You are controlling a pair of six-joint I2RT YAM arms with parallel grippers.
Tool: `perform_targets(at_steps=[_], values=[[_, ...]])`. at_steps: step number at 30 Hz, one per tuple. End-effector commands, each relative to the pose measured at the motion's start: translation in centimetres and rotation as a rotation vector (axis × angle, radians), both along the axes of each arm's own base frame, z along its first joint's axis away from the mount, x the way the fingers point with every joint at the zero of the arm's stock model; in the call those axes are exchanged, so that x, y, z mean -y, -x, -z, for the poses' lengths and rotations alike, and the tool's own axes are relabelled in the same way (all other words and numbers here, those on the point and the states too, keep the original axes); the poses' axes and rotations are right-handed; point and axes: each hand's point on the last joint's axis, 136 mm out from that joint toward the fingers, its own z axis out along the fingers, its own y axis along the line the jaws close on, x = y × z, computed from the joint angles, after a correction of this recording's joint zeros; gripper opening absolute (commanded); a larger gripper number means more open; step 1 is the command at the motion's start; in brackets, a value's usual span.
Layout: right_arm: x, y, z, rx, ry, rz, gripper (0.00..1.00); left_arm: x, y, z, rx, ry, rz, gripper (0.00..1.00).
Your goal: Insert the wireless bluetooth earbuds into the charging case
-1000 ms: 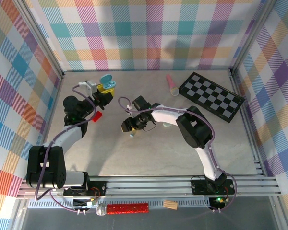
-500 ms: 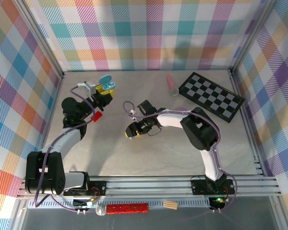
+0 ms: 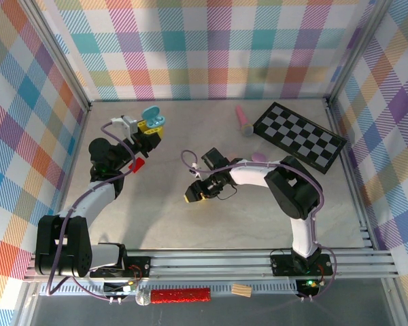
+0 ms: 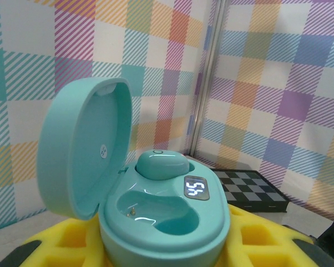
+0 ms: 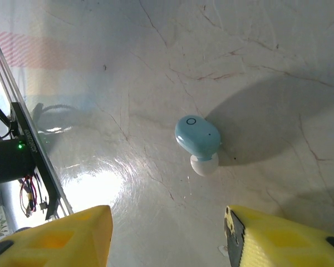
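You are about halfway through, judging by where things lie. Your left claw [image 3: 148, 129] is clamped on the charging case [image 4: 167, 250] near the far left of the surface [image 5: 267, 55]. It holds the case upright between its yellow pads [image 4: 267, 247], with the lid [image 4: 80, 150] thrown back. One earbud, the seated earbud [image 4: 160, 165], already rests in the far socket, just beside the small lit display [image 4: 196, 188]. From this angle I cannot tell whether it is pressed fully home. The near socket [image 4: 156, 214] is bare.

The other bud, the loose earbud [image 5: 197, 136], lies on the surface toward the middle, well apart from the case. Your right claw [image 5: 167, 236] hangs over it with the jaws parted and nothing between them. The bud sits just beyond the gap, and neither pad touches it.

What is left, as I read it, is to close on that bud and carry it across. You then set it tip-down into the bare socket.

The loose earbud is a small rounded piece in pale blue-green, matching the case. It has a tiny ring mark on its outer face and a white soft tip poking out from one side. It lies on its side and throws a broad shadow. Its shell looks smooth and glossy, so I would expect it to slip if you pinch it off-centre.
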Motion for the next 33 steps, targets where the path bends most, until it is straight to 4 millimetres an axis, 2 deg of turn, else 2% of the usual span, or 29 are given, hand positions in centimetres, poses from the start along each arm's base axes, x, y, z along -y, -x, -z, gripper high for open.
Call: perform_targets(at_steps=[1,8,15,25,33], values=[[-0.5,-1.5,-0.4,0.013,-0.008,-0.002,0.56,0.2,0.3,-1.2,0.051,-0.007,0.0,0.35],[-2.5,-2.9,0.5,0.003,-0.013,-0.045,0.56,0.2,0.5,-1.0,0.042,-0.013,0.0,0.35],[-3.4,-2.3,1.3,0.009,0.013,-0.099,0.56,0.5,0.2,-0.8,0.041,-0.012,0.008,0.35],[-3.3,-0.3,1.5,0.01,0.054,-0.149,0.49,0.6,0.5,-1.0,0.05,-0.009,0.008,0.35],[-2.8,0.2,1.9,0.01,0.071,-0.154,0.43,0.6,0.6,-1.1,0.054,-0.008,0.009,0.35]])
